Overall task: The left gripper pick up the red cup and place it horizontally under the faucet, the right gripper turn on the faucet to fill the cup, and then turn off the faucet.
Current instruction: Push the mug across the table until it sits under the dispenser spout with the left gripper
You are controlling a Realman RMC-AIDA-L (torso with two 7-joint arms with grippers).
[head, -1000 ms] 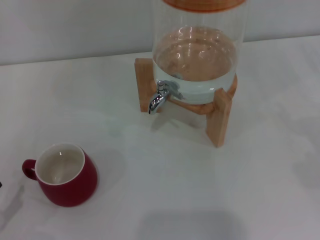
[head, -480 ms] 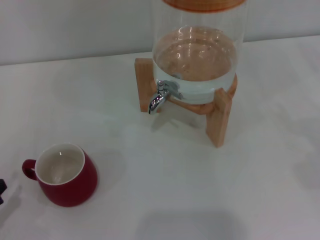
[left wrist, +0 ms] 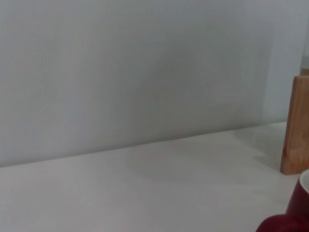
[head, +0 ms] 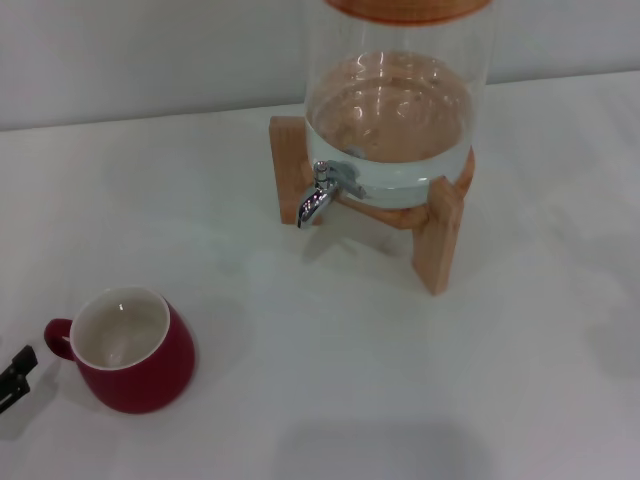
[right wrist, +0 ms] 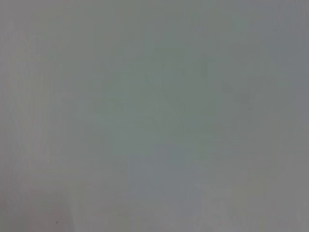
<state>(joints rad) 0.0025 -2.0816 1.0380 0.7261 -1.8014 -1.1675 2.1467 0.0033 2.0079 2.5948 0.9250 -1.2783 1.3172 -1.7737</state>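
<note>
The red cup [head: 130, 352] stands upright on the white table at the front left, its handle pointing left and its cream inside empty. The tips of my left gripper [head: 17, 374] show at the left edge, just left of the handle and apart from it; its fingers stand open and hold nothing. In the left wrist view a part of the cup [left wrist: 292, 215] shows at the frame's edge. The chrome faucet [head: 318, 195] sticks out from the front of the glass jar, spout down, with nothing under it. My right gripper is out of view.
The glass jar [head: 395, 100], part full of water, rests on a light wooden stand [head: 440, 235] at the back centre; one leg of the stand [left wrist: 295, 125] shows in the left wrist view. A grey wall runs behind the table [head: 330, 380].
My left gripper has come into view at the left edge and moved toward the cup's handle. The cup, jar and faucet have not moved.
</note>
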